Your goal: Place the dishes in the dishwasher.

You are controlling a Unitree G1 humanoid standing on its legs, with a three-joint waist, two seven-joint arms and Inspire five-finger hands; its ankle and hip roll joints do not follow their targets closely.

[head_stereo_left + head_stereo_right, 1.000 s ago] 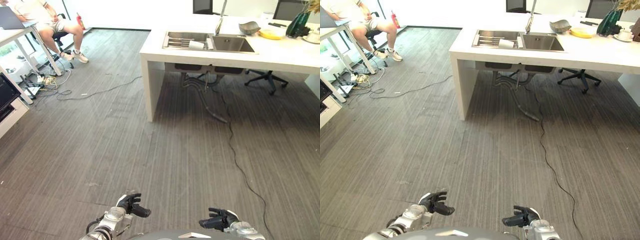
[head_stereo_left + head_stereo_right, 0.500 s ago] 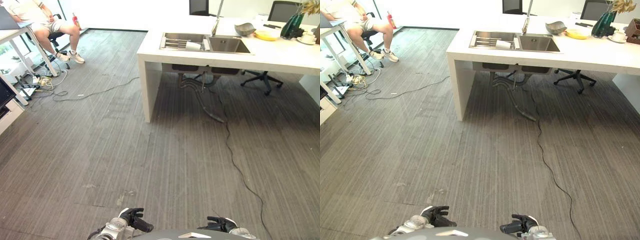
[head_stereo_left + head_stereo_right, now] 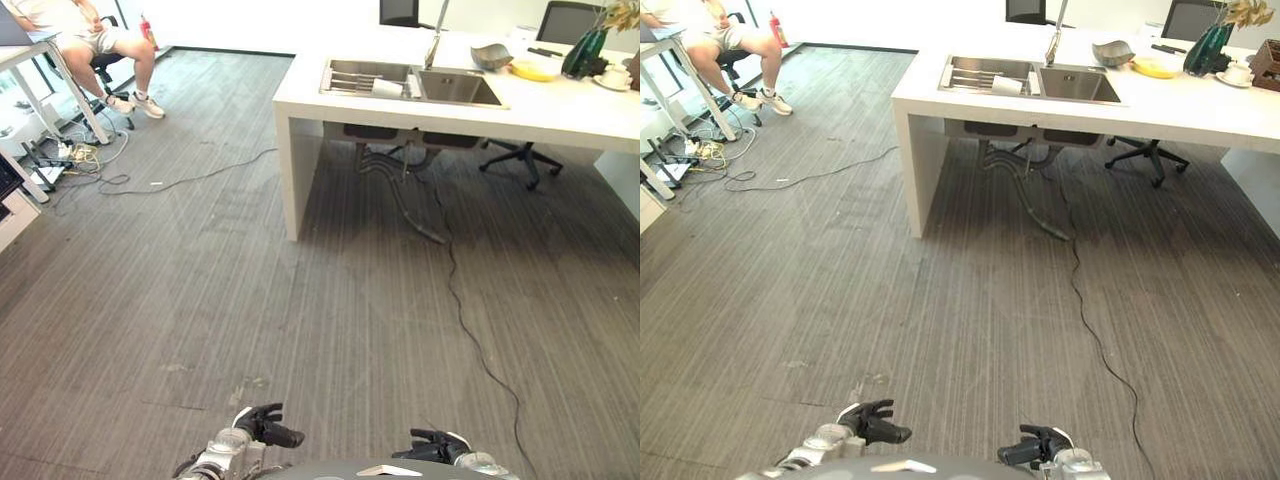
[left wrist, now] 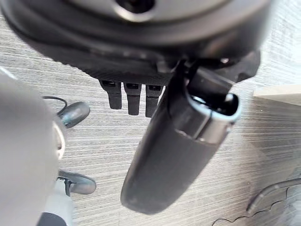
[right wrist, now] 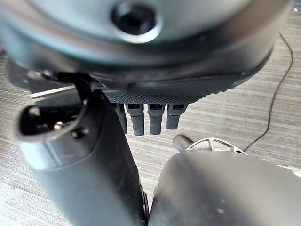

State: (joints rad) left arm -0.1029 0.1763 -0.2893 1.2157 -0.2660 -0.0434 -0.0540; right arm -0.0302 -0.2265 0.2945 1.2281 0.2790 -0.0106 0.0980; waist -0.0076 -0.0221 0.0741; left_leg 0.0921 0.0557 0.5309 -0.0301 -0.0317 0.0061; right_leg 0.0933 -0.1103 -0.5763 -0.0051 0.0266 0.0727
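Nearest the camera, the left hand (image 3: 262,428) and the right hand (image 3: 432,447) hang low over the grey striped floor (image 3: 200,300), well short of the white desk (image 3: 560,110). Both are empty: in each wrist view the fingers (image 4: 128,96) run straight out in a row beside the thumb, relaxed, with nothing held between them, and the right hand's fingers (image 5: 150,118) look the same.

A thin black cable (image 3: 470,330) runs across the floor from the hands' side up toward the desk, ending under it among grey hoses (image 3: 400,195).

The desk carries a steel double sink (image 3: 412,83) set into its top near the left end. A white cup (image 3: 387,89) lies on its side in the sink's left basin, beside the divider. A tall faucet (image 3: 436,38) stands behind the sink. To the right of the sink on the desk sit a grey bowl (image 3: 490,56), then a yellow dish (image 3: 535,70), then a dark green vase (image 3: 584,50) and a white cup on a saucer (image 3: 617,76).

Behind the desk stand office chairs (image 3: 520,160). Far to the left of the desk, a person (image 3: 90,40) sits on a chair at another table.
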